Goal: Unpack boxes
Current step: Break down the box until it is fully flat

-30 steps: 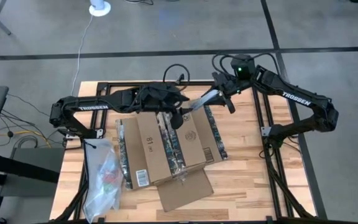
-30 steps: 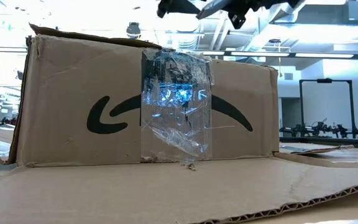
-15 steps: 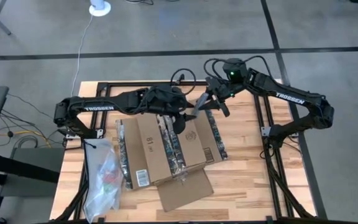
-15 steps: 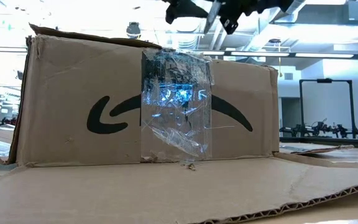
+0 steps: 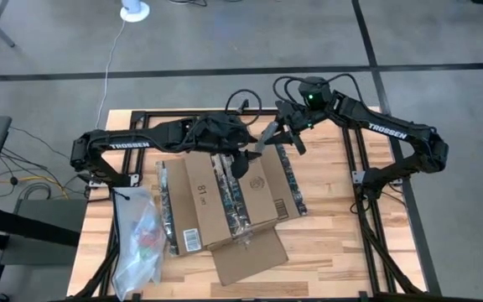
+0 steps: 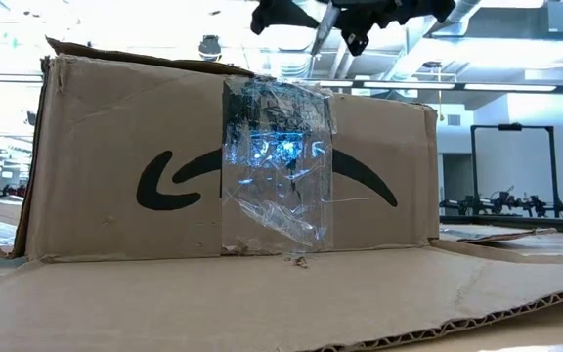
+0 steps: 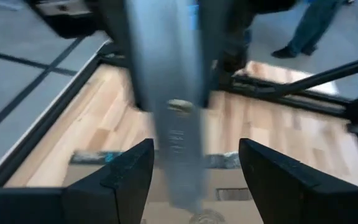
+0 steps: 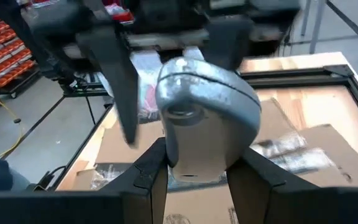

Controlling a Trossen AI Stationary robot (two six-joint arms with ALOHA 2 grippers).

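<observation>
1. My right gripper (image 5: 277, 134) is clamping a grey metal tool (image 5: 265, 139), its fingers (image 8: 145, 171) pressing the handle on both sides.
2. The tool is slanting down from my right gripper toward the box's far end.
3. My left gripper (image 5: 240, 161) is hovering with jaws spread and empty, fingers (image 7: 126, 171) flanking the tool's blade.
4. The cardboard box (image 5: 225, 197) is lying on the wooden table (image 5: 334, 226), its long axis running from far to near with a slight tilt, its taped end (image 6: 277, 166) facing the low camera.
5. A clear plastic bag (image 5: 139, 239) is lying just beside the box's left side.
</observation>
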